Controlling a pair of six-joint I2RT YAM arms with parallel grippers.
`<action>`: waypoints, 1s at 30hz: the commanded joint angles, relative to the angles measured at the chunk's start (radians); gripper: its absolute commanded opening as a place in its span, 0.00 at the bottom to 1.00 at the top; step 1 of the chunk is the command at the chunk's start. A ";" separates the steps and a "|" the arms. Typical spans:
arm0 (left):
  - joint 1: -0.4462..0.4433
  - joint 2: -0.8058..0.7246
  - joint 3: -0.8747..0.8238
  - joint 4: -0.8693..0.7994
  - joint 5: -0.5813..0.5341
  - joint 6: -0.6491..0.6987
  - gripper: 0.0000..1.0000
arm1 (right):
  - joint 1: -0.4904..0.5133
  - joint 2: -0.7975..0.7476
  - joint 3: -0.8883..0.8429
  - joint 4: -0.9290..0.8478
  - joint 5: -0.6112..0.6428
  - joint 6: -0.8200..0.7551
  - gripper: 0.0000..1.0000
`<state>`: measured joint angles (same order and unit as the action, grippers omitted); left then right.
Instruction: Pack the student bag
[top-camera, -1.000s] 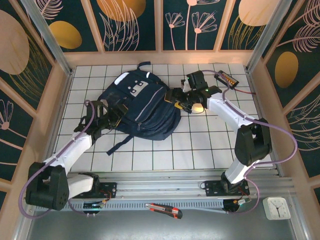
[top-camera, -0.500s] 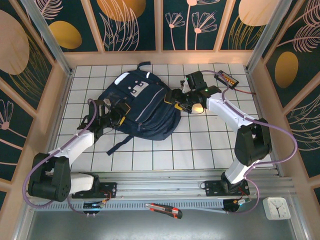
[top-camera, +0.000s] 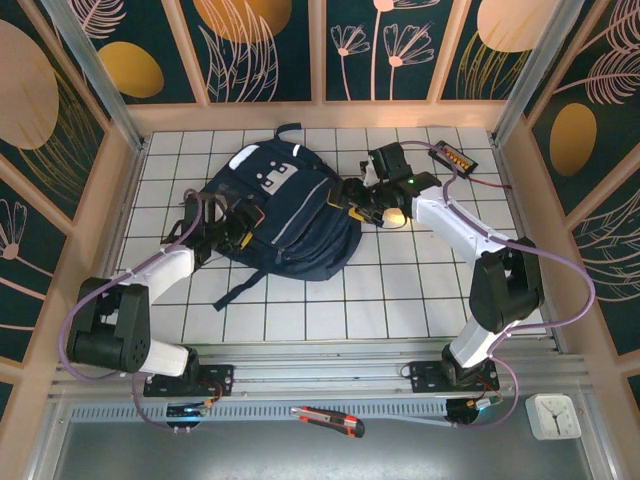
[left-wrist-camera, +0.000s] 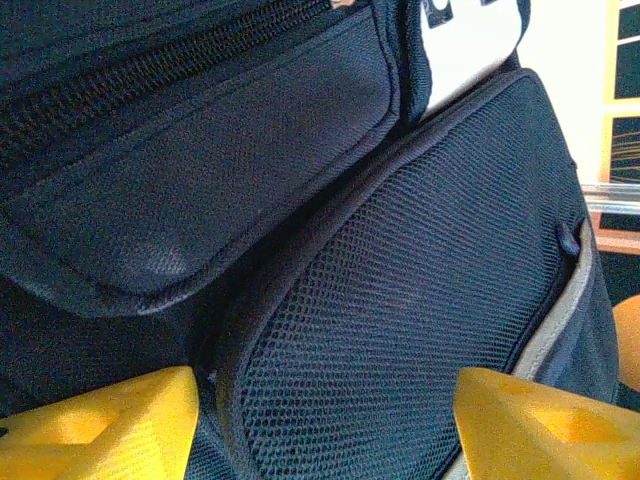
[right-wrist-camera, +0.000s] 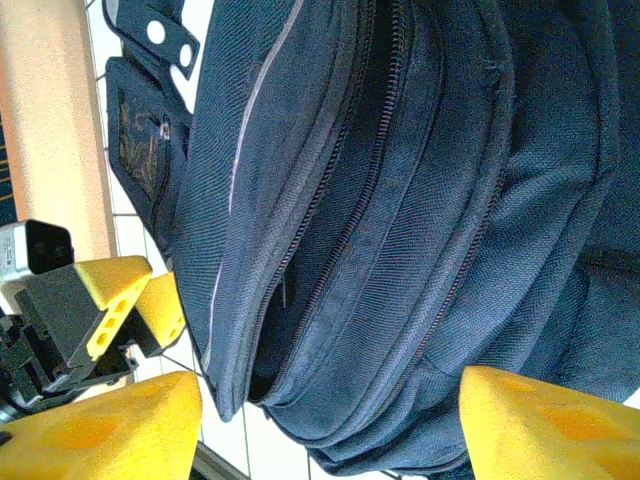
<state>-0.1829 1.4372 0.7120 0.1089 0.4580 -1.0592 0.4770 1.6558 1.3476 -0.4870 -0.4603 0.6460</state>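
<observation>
Student bag (top-camera: 285, 215) flat on bench (top-camera: 420, 290), centre-far; left pincer (top-camera: 233, 224) released, fingers spread against its left mesh side; right pincer (top-camera: 351, 204) released, spread at its right zipped edge.

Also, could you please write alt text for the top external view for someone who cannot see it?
A navy student bag lies flat on a white gridded table. The left claw is at the bag's left side and the right claw at its right side, both open and pointing toward it.
</observation>
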 joint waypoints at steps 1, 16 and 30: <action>0.007 0.042 0.040 0.024 0.024 0.014 0.68 | 0.012 -0.037 0.028 -0.007 0.030 0.016 0.69; 0.007 0.127 0.067 0.053 0.088 0.007 0.43 | 0.014 -0.019 0.070 -0.007 0.061 0.041 0.69; 0.004 0.059 -0.071 0.454 0.109 -0.389 0.00 | 0.126 -0.029 0.181 -0.225 0.388 0.055 0.66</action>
<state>-0.1757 1.5501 0.6773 0.3309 0.5568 -1.2446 0.5381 1.6558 1.4532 -0.5804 -0.2638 0.6876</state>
